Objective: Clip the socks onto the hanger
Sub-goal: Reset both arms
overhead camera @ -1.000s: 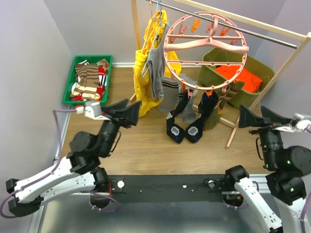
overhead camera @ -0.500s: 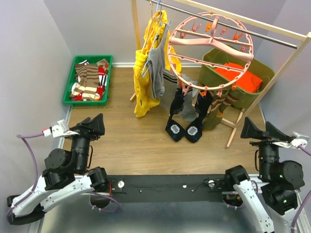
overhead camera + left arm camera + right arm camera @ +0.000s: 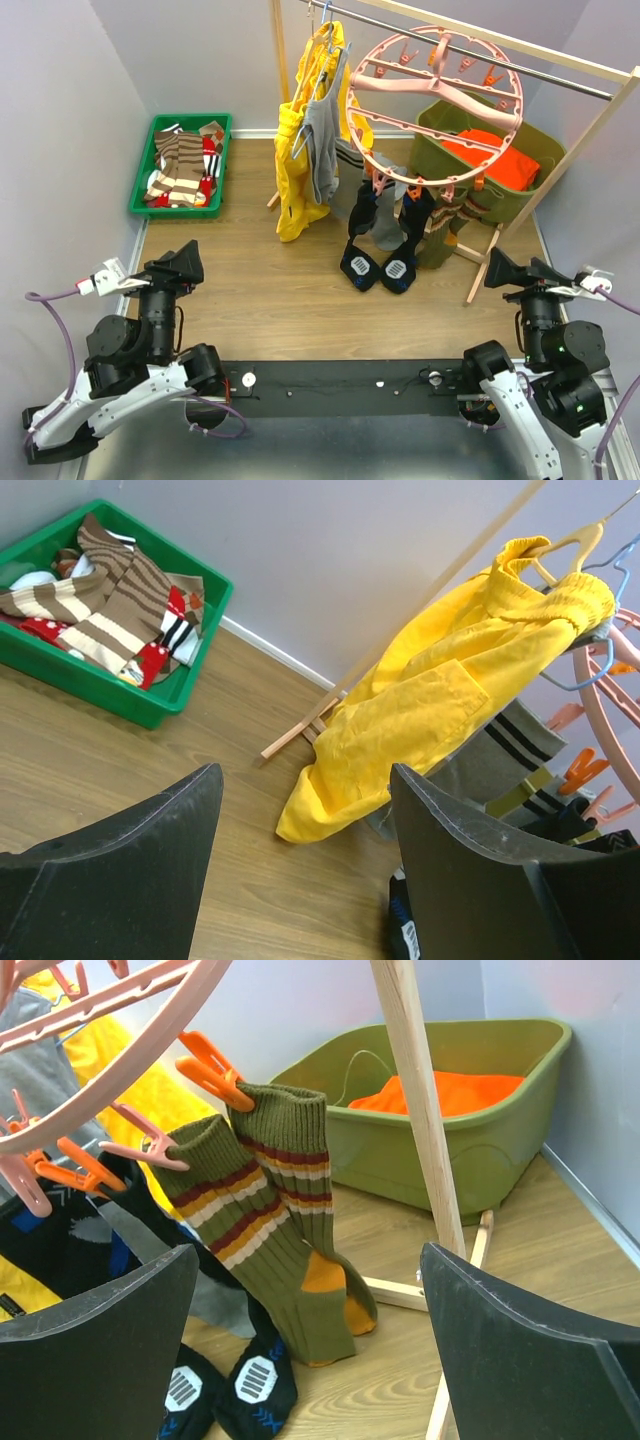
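Left gripper (image 3: 183,264): has drawn back from the hanger (image 3: 128,1045) to the near edge, fingers spread, empty.
Right gripper (image 3: 508,272): also back, spread, empty.
Socks (image 3: 268,1215): hang clipped, so the task looks finished.

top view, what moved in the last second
The left tool pulled back from beside the yellow jacket toward its base; the right tool drew back slightly. Both stayed open and empty. The hanger swung a little. The socks stayed clipped, the green bin unmoved.
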Available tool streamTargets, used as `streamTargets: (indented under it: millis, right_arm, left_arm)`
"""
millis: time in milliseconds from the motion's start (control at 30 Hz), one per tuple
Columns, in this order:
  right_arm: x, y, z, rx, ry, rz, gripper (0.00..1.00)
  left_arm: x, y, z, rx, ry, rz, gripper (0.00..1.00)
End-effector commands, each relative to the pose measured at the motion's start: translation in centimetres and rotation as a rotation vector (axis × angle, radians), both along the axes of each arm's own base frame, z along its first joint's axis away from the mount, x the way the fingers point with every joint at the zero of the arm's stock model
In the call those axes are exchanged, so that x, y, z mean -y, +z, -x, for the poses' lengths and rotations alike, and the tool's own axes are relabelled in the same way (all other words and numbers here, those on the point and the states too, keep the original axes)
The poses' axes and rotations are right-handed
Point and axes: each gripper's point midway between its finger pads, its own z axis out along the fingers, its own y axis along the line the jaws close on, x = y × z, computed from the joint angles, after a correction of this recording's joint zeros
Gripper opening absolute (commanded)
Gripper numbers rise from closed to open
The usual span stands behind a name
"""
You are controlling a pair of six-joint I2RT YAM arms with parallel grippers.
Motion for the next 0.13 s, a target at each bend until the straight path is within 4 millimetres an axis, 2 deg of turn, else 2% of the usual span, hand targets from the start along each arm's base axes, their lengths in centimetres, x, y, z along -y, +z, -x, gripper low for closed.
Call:
streamTargets:
  millis: [0,100]
  right_arm:
    - [0.54,-0.84,0.19,-0.022,-0.029,-0.016,1.00]
    - [0.53,-0.86,0.16,-0.022,-0.029,-0.016,1.00]
  left_arm:
    - [-2.00,-0.31,0.57,0.010,0.050,0.080,0.76]
    - [-2.05,-0.32,0.60,0.010,0.049,0.084,0.76]
